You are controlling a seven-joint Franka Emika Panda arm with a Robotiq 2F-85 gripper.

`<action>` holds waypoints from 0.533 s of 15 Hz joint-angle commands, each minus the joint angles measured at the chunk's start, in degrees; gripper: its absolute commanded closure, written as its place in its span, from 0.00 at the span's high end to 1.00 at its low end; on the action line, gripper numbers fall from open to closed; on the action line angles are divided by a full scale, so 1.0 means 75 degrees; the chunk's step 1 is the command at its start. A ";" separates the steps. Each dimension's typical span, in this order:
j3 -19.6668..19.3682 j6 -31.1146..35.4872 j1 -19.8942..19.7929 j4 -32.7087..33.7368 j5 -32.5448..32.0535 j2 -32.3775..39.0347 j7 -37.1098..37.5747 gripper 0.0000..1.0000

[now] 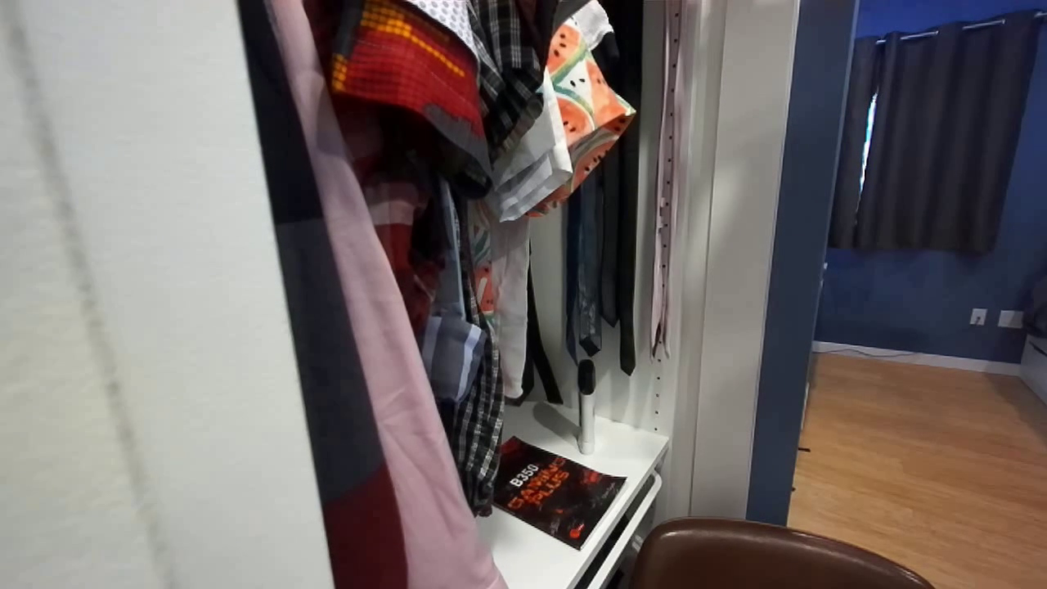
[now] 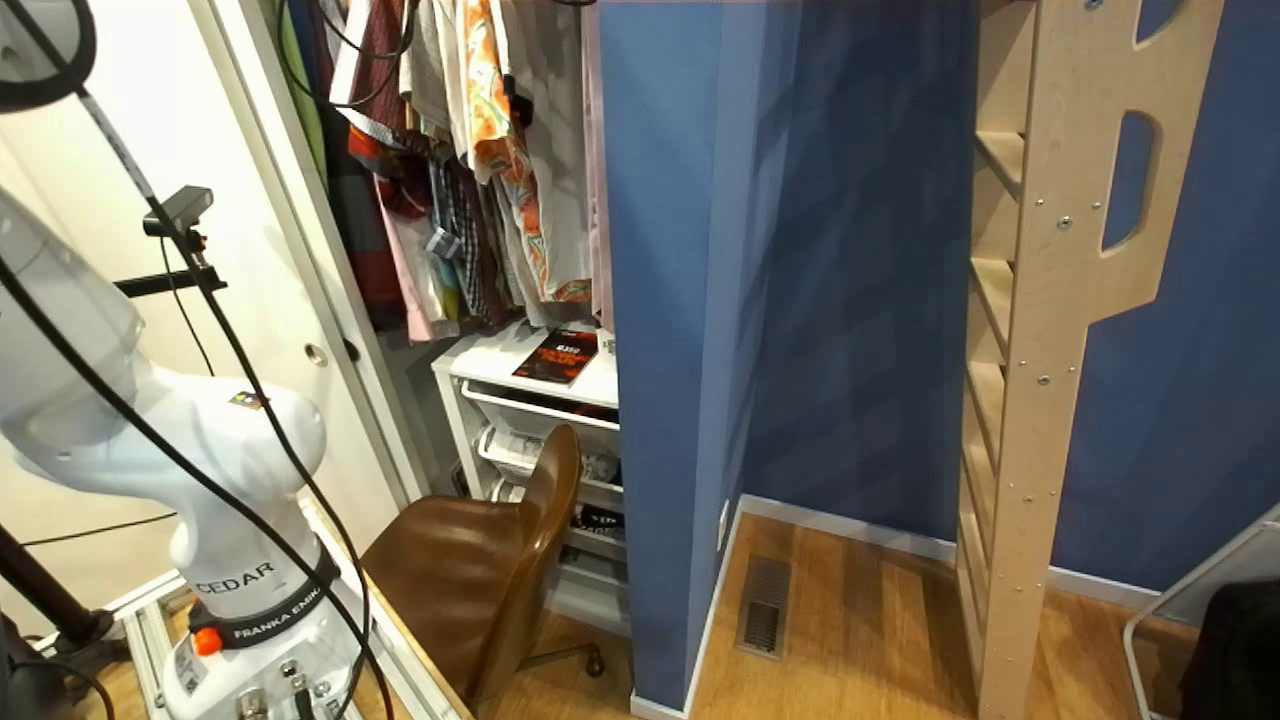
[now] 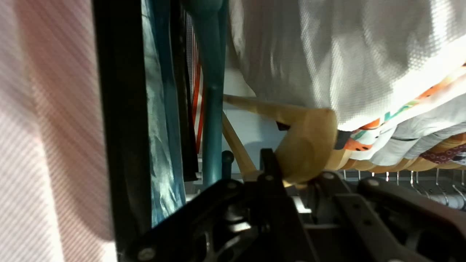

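Along the hanging rail, the gripper is closed on a wooden hanger, whose curved shoulder sits between the black fingers. Whether the hook of this hanger rests on the rail cannot be determined. White cloth lies just beside the hanger; attachment is unconfirmed. Next to it, other wooden hangers stand in a row, their metal hooks over the rail. To the opposite side, in order outward, are a teal tubular piece, a glossy blue tie, a black strip and pink ribbed cloth.

Below the garments, the white surface of a shelf unit carries a dark booklet marked "B350", lying flat with one corner close to the front edge. Near the end edge of the same surface stands an upright white tube with a black top, seen in an exterior view. At the front of the unit is a brown chair, visible in both exterior views.
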 commanded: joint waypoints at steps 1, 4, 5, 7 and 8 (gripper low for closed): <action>-0.0377 -0.0362 0.0446 -0.0529 0.0272 -0.0693 -0.0549 0.04; -0.0333 -0.0336 0.0294 -0.0380 0.0017 -0.0461 -0.0247 0.04; -0.0353 -0.0362 0.0303 -0.0430 0.0016 -0.0506 -0.0250 0.17; -0.0355 -0.0362 0.0296 -0.0430 0.0014 -0.0484 -0.0250 0.17; -0.0353 -0.0362 0.0296 -0.0431 0.0014 -0.0461 -0.0249 0.17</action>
